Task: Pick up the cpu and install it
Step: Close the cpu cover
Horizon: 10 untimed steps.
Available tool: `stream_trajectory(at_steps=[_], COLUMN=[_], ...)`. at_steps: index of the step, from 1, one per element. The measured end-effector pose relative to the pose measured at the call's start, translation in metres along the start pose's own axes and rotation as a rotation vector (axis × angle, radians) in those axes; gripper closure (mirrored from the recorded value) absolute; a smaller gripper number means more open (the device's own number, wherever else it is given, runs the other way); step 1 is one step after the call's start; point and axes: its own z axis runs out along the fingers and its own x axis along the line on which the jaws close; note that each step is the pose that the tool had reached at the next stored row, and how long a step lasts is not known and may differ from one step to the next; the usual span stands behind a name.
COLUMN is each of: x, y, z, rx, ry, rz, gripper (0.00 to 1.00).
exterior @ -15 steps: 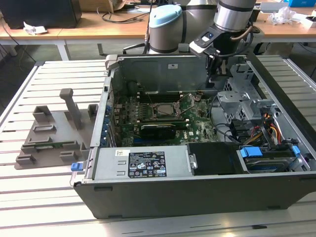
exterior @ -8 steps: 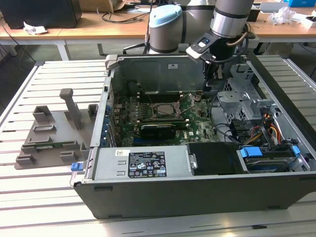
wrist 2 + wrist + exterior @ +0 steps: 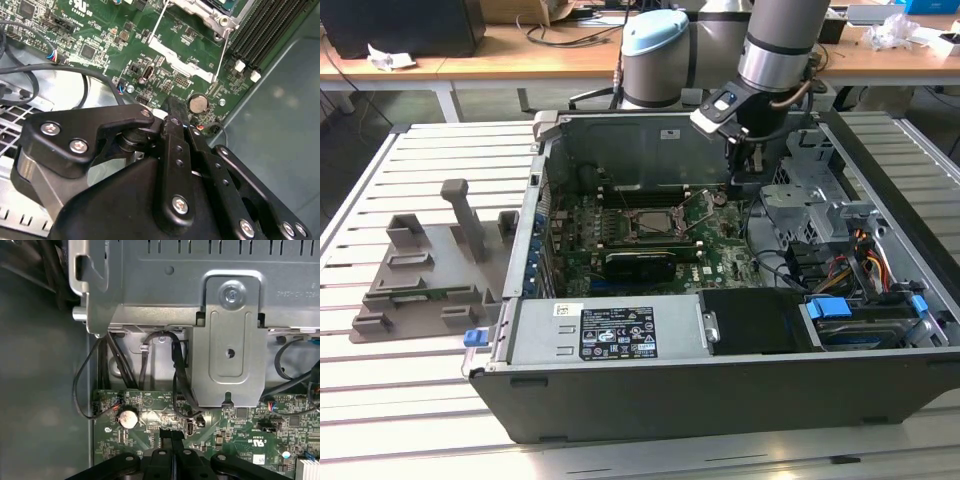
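Note:
My gripper (image 3: 745, 176) hangs inside the open computer case (image 3: 720, 400), at the back on the exterior view's right, just above the green motherboard (image 3: 650, 250). In both wrist views its black fingers (image 3: 167, 439) are pressed together with nothing between them. The fingertips (image 3: 175, 116) sit close to a round coin battery (image 3: 198, 103). The square socket frame (image 3: 650, 222) lies to the exterior view's left of the gripper, and its wire levers (image 3: 159, 26) are swung up. The cpu is hidden from view; I cannot tell whether it lies in the socket.
A metal drive cage (image 3: 200, 315) and loose black cables (image 3: 177, 370) stand close to the gripper. Memory slots (image 3: 270, 25) run beside the socket. A grey fixture plate with upright posts (image 3: 420, 270) sits on the slatted table (image 3: 440, 410) outside the case.

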Motion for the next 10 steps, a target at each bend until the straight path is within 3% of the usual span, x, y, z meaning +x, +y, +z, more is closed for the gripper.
stream_trajectory(at_steps=[10], x=[-0.0003], y=[-0.0125], z=[0.0097], rx=[0.0], ry=[-0.0001], rz=[0.0], gripper=[0.89])
